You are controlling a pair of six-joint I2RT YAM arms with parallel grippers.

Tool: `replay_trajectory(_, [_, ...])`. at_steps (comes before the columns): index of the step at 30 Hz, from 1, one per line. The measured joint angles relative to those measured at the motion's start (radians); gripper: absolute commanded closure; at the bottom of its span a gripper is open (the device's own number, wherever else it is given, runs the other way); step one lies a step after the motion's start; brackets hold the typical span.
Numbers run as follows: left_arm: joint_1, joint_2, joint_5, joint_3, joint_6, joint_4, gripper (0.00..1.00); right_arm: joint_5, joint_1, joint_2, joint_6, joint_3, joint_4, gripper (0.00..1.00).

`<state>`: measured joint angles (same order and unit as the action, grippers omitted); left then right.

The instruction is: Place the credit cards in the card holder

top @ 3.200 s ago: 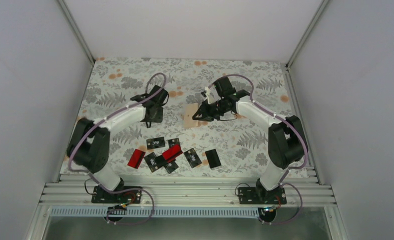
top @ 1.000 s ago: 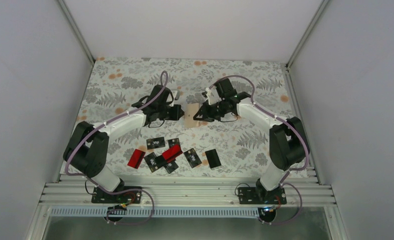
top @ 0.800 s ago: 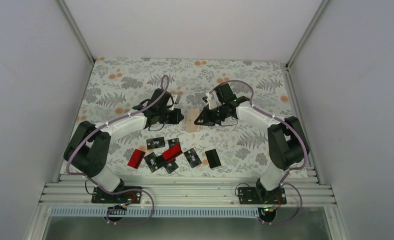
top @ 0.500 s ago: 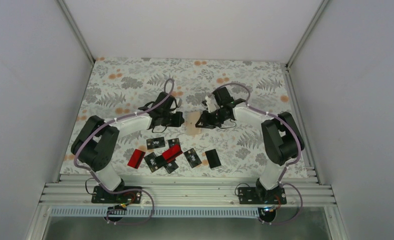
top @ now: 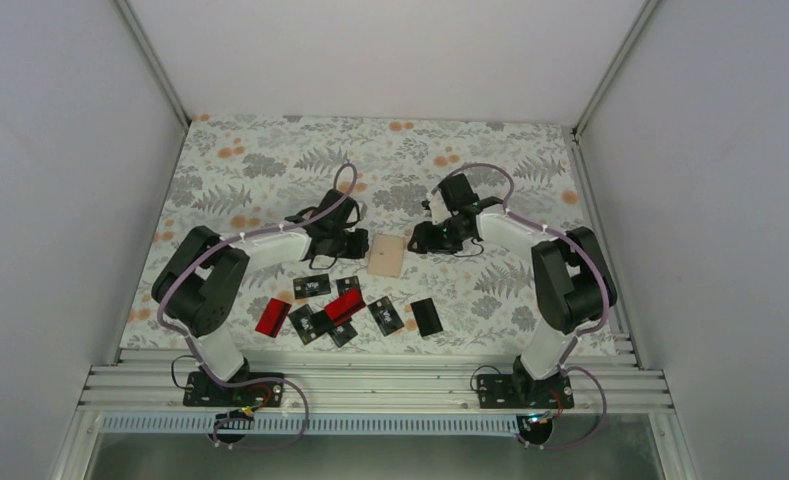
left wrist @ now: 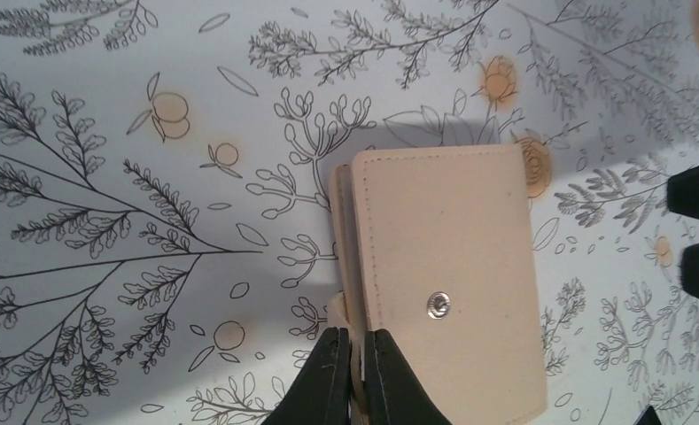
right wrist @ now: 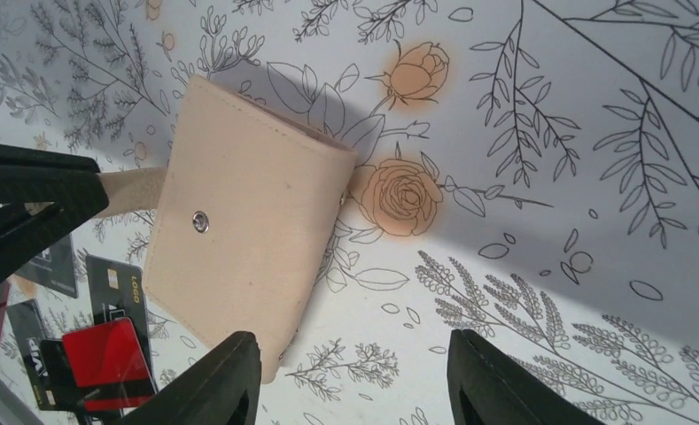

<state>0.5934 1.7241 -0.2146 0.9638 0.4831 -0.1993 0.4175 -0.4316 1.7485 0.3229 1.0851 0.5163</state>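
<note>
The tan card holder (top: 387, 255) lies folded shut on the floral mat, snap stud up; it also shows in the left wrist view (left wrist: 447, 283) and the right wrist view (right wrist: 244, 252). My left gripper (left wrist: 354, 372) is shut on the holder's small closing tab at its left edge (top: 362, 243). My right gripper (right wrist: 350, 376) is open and empty, just right of the holder (top: 417, 240). Several credit cards (top: 342, 309), black and red, lie scattered nearer the arm bases; some show in the right wrist view (right wrist: 106, 350).
A plain black card (top: 426, 316) lies at the right end of the card group. A red card (top: 272, 316) lies at the left end. White walls enclose the mat on three sides.
Both arms have lowered, and the left one has come in toward the middle. The right gripper has let go of the card holder, which now lies flat, and the left gripper has closed on its tab.
</note>
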Motion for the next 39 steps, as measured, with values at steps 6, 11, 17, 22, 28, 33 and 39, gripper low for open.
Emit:
replay_trajectory(6, [0.025, 0.006, 0.01, 0.014, 0.001, -0.024, 0.98, 0.002, -0.003, -0.026, -0.03, 0.007, 0.047, 0.41])
replay_trajectory(11, [0.06, -0.013, 0.032, 0.061, 0.01, -0.066, 0.98, 0.024, -0.016, -0.04, -0.029, 0.042, 0.065, 0.39])
replay_trajectory(17, [0.097, -0.059, 0.054, 0.116, 0.034, -0.095, 0.98, 0.031, -0.018, -0.043, -0.019, 0.069, 0.078, 0.39])
replay_trajectory(22, [0.119, -0.066, 0.065, 0.144, 0.057, -0.111, 0.98, 0.05, -0.018, -0.043, 0.004, 0.069, 0.08, 0.39])
replay_trajectory(28, [0.146, -0.066, 0.072, 0.159, 0.07, -0.128, 0.98, 0.08, -0.018, -0.042, 0.029, 0.061, 0.075, 0.4])
replay_trajectory(33, [0.163, -0.066, 0.076, 0.177, 0.076, -0.139, 0.98, 0.087, -0.018, -0.042, 0.036, 0.051, 0.074, 0.49])
replay_trajectory(39, [0.167, -0.066, 0.096, 0.192, 0.076, -0.152, 0.98, 0.068, -0.018, -0.042, 0.048, 0.038, 0.076, 0.79])
